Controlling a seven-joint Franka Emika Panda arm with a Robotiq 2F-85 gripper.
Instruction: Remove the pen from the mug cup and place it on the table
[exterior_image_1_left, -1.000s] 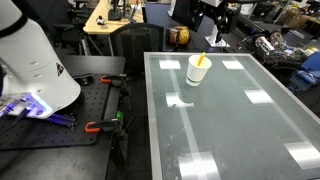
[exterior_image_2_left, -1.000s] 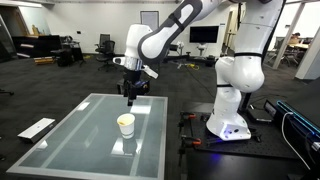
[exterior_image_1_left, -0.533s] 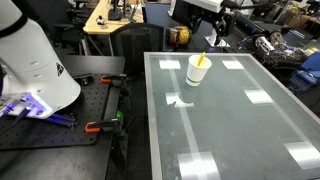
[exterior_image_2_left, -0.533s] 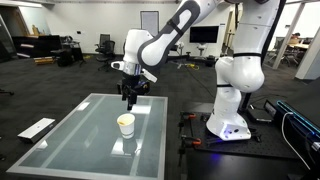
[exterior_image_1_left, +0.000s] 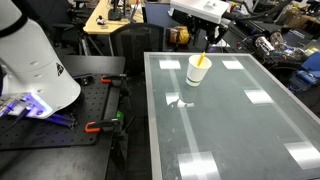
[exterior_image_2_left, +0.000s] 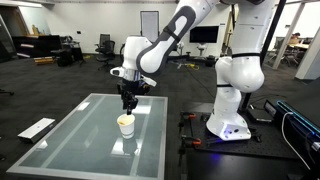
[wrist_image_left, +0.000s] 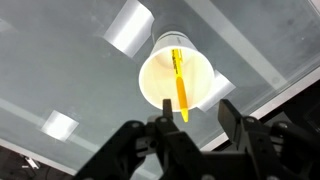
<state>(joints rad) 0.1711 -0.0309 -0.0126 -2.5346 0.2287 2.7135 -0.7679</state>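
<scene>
Looking across the table (exterior_image_1_left: 235, 135) from its near end, I see no pen lying on the glass, so nothing of the job is done yet. Toward the far end stands the mug cup (wrist_image_left: 152, 78), and the pen (wrist_image_left: 180, 88) leans inside it with its tip poking over the rim. Grasping it, lifting it out and laying it down are all left, I reckon. Just above the cup hangs the gripper (wrist_image_left: 196, 115), fingers spread well apart, holding nothing and touching neither pen nor cup.
</scene>
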